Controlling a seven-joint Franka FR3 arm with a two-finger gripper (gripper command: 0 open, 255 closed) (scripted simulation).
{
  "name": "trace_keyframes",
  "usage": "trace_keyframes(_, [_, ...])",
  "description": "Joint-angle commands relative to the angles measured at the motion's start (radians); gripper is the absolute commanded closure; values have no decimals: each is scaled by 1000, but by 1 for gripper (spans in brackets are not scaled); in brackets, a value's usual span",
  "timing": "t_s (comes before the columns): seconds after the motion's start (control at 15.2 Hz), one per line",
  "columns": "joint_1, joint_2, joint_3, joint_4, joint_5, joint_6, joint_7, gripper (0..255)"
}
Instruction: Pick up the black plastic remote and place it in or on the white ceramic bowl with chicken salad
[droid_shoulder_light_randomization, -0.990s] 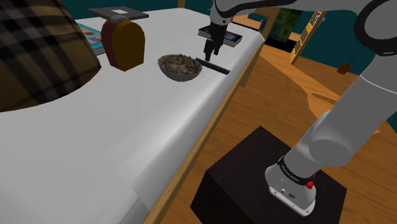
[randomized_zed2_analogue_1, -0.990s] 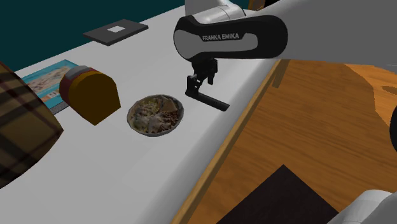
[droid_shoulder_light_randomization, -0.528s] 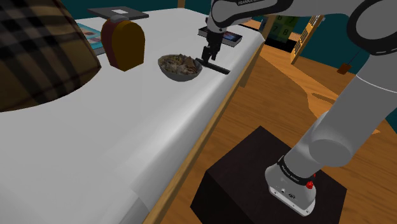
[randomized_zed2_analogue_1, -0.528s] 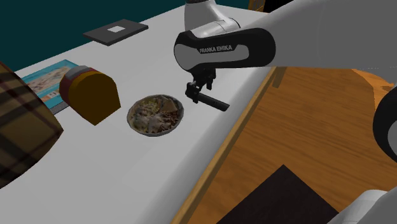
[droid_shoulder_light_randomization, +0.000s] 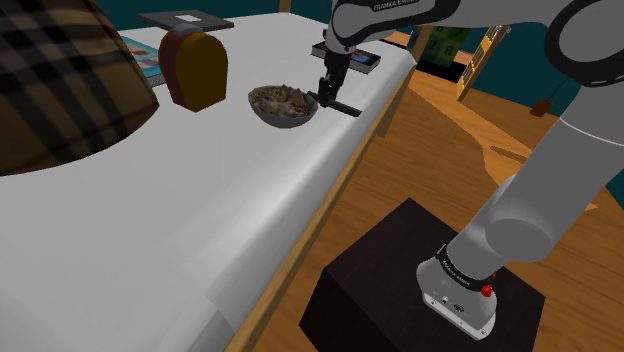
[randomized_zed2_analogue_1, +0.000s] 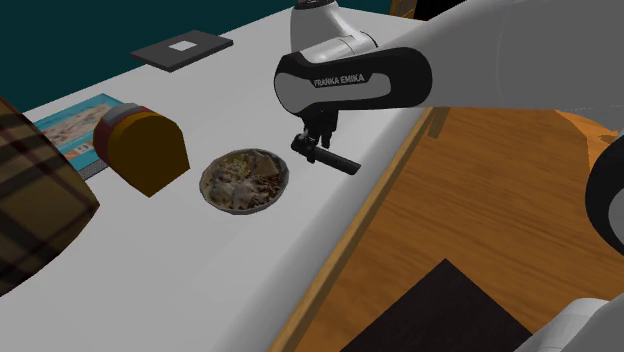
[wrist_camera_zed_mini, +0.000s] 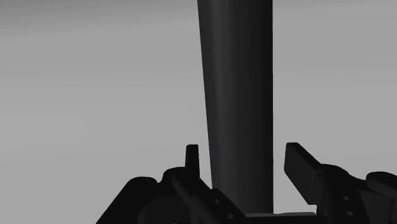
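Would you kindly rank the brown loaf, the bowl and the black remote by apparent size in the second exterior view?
1. Brown loaf, slightly ahead.
2. Bowl, nearly the same.
3. Black remote, clearly smallest, one end under the hand.

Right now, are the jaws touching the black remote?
No. Wrist view: the remote sits between the open jaws of the gripper; a grey gap clears each one.

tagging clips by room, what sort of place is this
Probably a home, perhaps a dining area: a long white tabletop, a wooden floor, and a bowl of food beside a black remote.
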Motion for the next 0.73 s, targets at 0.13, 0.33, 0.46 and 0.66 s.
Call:
trace_keyframes(0.13, [0, 0, 0, -1, 0, 0, 0, 255])
trace_keyframes(0.33, [0, -1, 0, -1, 0, 0, 1, 255])
trace_keyframes(0.46, [0, 0, 0, -1, 0, 1, 1, 255])
trace_keyframes(0.66, [0, -6, 0, 19, 0, -26, -1, 255])
